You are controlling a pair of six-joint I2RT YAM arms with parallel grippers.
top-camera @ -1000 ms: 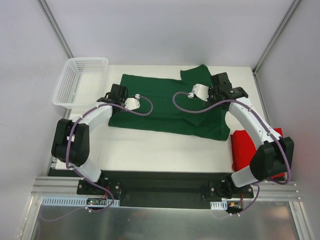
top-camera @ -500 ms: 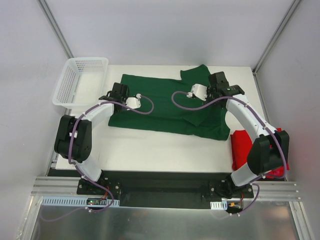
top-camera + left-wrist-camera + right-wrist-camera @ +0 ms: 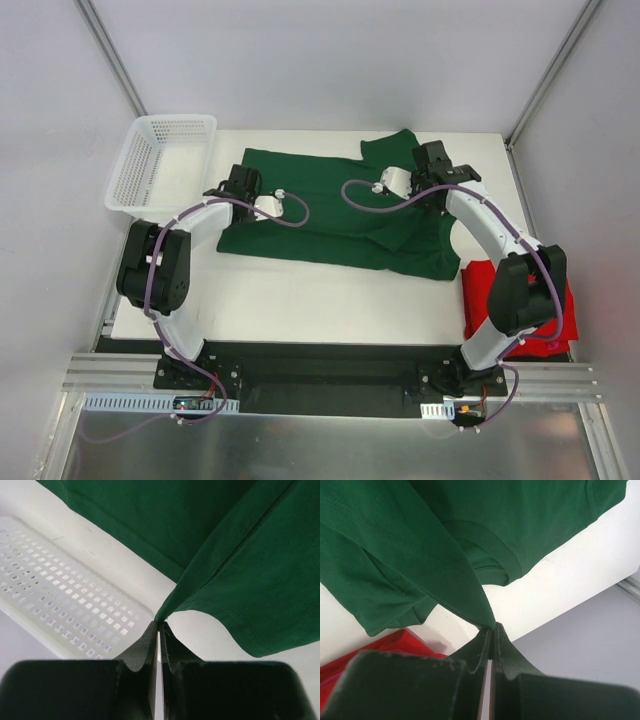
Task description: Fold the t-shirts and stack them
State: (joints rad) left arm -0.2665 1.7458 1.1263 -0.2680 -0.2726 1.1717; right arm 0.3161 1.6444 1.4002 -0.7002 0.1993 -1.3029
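The dark green t-shirt (image 3: 330,215) lies spread across the middle of the table, with a sleeve sticking out at the far edge. My left gripper (image 3: 238,184) is shut on a pinched fold at the shirt's left edge (image 3: 172,605) and holds it raised off the table. My right gripper (image 3: 437,163) is shut on a pinched fold near the shirt's right far corner (image 3: 470,602), also lifted. The red t-shirt (image 3: 482,292) lies bunched at the table's right near side, partly under the right arm. It also shows in the right wrist view (image 3: 385,647).
A white plastic mesh basket (image 3: 160,160) stands at the table's far left corner, just left of my left gripper; it also shows in the left wrist view (image 3: 60,600). The enclosure's walls stand close behind and beside the table.
Both grippers have barely moved, still holding the green shirt's edges. The near edge of the shirt has barely shifted.
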